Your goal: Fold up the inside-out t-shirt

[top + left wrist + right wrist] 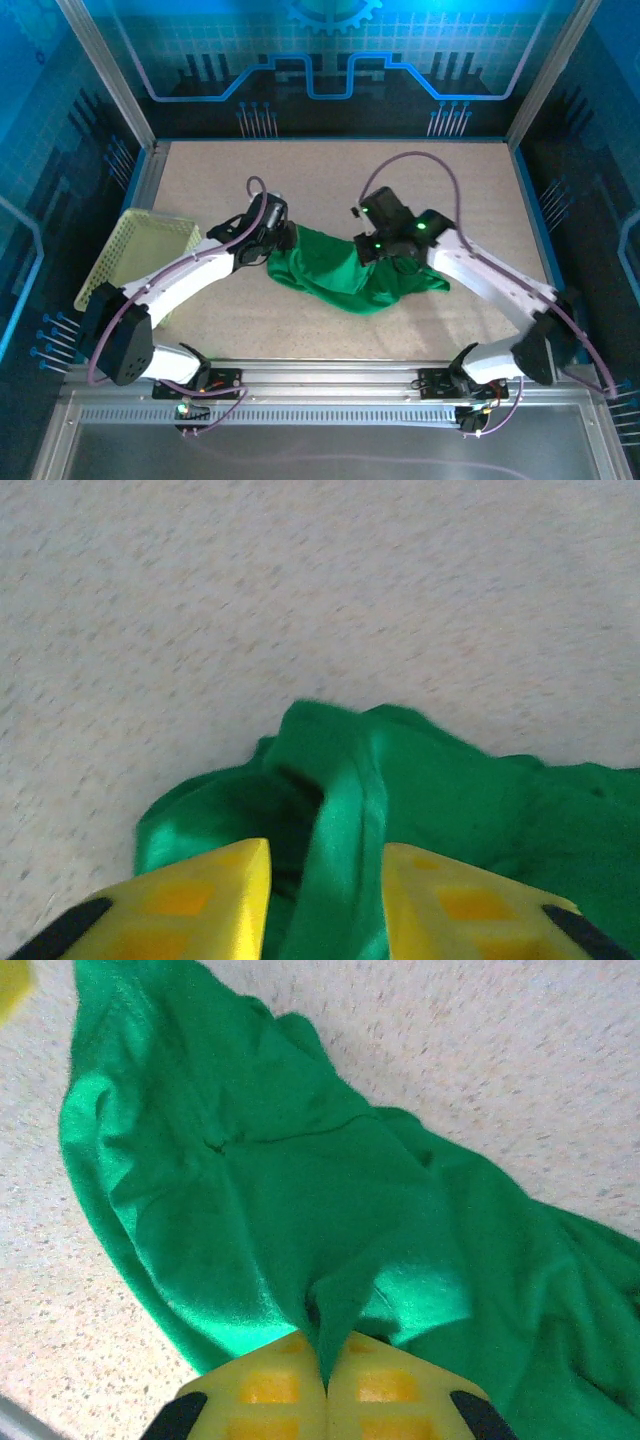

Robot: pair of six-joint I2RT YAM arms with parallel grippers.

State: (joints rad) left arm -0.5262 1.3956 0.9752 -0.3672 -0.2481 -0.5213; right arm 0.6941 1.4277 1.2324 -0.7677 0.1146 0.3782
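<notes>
Speckled beige table (330, 170) lies under blue-lit enclosure walls in the top view. The inside-out t-shirt (340, 272) sits crumpled near the table's middle, between the two arms. The left gripper (280, 240) is at the shirt's left end and the right gripper (372, 250) at its upper right. A yellow-green basket (140, 250) stands at the left edge, just beside the left arm. Bare table opens behind and in front of the cloth, so a spreading pull has room either way; swinging the left arm outward risks brushing the basket.

From the left wrist, the left gripper's fingers (220, 880) stand apart with a raised ridge of green cloth running between them. It looks loose rather than pinched, though blur makes that uncertain. To grip well, it should close on a single hem, not a bunched ridge.

From the right wrist, the right gripper's fingers (270, 1380) are pressed together on a fold of the shirt. Cloth fans away wrinkled across the table. I judge the shirt needs flattening first, with a steady outward draw keeping it low.
</notes>
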